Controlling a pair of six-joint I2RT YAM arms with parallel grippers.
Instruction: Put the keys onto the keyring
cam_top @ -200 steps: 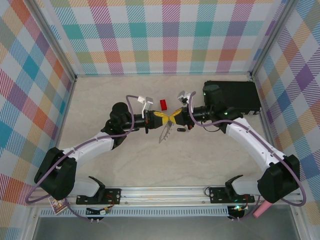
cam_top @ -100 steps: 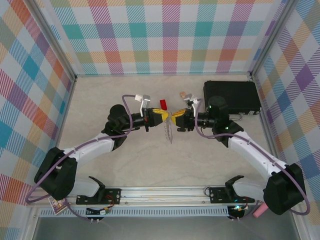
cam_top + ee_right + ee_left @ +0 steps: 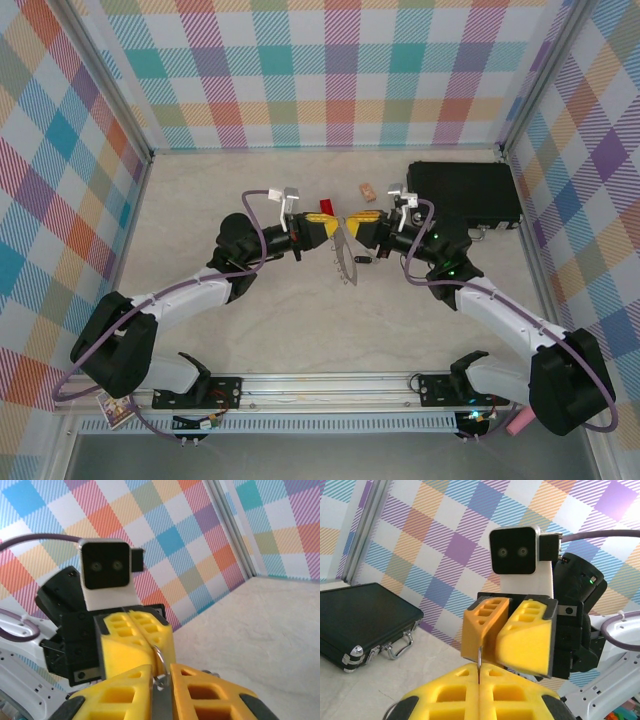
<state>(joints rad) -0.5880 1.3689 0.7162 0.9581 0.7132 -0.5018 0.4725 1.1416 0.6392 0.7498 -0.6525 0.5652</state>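
Keyring [image 3: 345, 258] is off the counter [image 3: 330, 335], hanging edge-on between my two arms, a short way out from the black case [image 3: 470, 190] on its left-arm side. The top of the ring sits up at the two grippers. The rest droops toward me, away from the case.

Left gripper [image 3: 328, 233]: jaws pressed flat together. From the left wrist camera I see no gap, just a thin wire of the ring standing up out of the seam. It grips the keyring at the rim.

Right gripper [image 3: 353, 221]: reaches in from the case side, nose to nose with the left one, tips all but touching. From the right wrist camera its jaws are narrow, a slim slit. The ring's grey band fills that slit, and one wire loop [image 3: 159, 661] pokes up just past the tips. I read that as not yet a pinch on the same stretch of rim.

Key [image 3: 363, 261]: tiny, black head, lying on the counter between the hanging ring and the case, just beside the ring's lower half. I cannot tell if the two touch. It is in neither pair of jaws.

Tan block [image 3: 367, 189] sits on the counter near the case's left-arm side. Red block [image 3: 326, 207] lies further out from the case, past the tan one, close by the left gripper.
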